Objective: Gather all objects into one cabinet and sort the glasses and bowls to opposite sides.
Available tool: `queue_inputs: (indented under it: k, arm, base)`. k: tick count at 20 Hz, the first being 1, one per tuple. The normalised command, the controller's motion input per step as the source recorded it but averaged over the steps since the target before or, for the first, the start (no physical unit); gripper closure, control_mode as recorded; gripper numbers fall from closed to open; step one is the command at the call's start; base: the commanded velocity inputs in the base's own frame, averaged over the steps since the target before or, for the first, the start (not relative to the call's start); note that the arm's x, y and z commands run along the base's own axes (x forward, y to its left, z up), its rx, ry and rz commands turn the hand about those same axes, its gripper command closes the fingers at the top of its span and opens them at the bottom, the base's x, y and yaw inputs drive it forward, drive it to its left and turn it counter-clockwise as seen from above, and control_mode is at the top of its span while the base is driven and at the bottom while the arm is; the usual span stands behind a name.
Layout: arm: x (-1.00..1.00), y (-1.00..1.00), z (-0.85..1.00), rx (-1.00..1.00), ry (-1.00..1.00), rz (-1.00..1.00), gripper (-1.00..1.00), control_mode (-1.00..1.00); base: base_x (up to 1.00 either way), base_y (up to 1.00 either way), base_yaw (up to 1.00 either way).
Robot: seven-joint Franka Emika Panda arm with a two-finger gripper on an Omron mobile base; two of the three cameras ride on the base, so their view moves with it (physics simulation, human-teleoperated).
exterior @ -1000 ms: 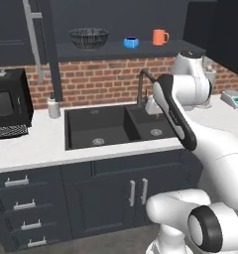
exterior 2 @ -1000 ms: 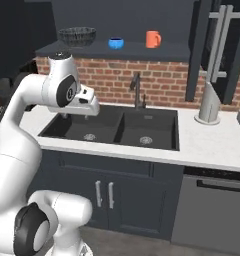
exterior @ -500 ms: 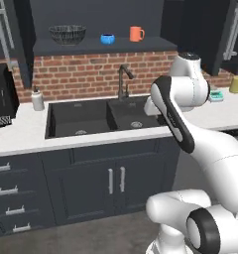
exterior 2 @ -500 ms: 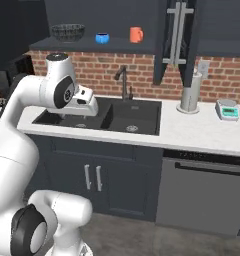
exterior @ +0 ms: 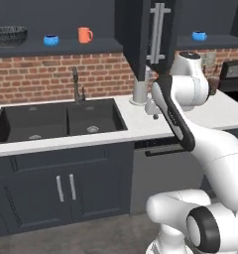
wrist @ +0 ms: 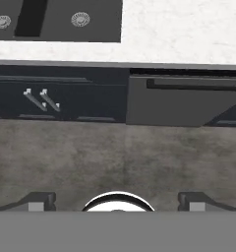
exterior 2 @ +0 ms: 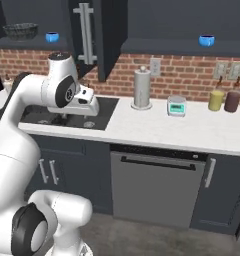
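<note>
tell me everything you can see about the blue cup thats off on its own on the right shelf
The lone blue cup is small, squat and round, bright glossy blue with a dark inside. It stands upright on the dark shelf of the right-hand wall cabinet, above the brick wall, with nothing touching it but the shelf. In the left base view it sits at the upper right. A handle cannot be made out at this size.

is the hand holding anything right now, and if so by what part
Nothing is held. The hand is open, its fingertips wide apart with just floor between them, pointing down in front of the lower cabinets.
</note>
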Motion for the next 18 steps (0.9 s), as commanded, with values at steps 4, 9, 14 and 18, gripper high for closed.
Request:
queue_inputs:
  k: [4,9,14,18]
  arm:
    - [0.0,0.0,0.0,0.0,0.0,0.0,-1.0,1.0]
    - [0.0,0.0,0.0,0.0,0.0,0.0,-1.0,1.0]
    - [0.0,0.0,0.0,0.0,0.0,0.0,-1.0,1.0]
    - [0.0,0.0,0.0,0.0,0.0,0.0,-1.0,1.0]
  base:
    - [-0.05,-1.0,0.0]
    - [-0.01,-1.0,0.0]
    - [0.11,-0.95,0.0]
    - [0.74,-0.51,0.0]
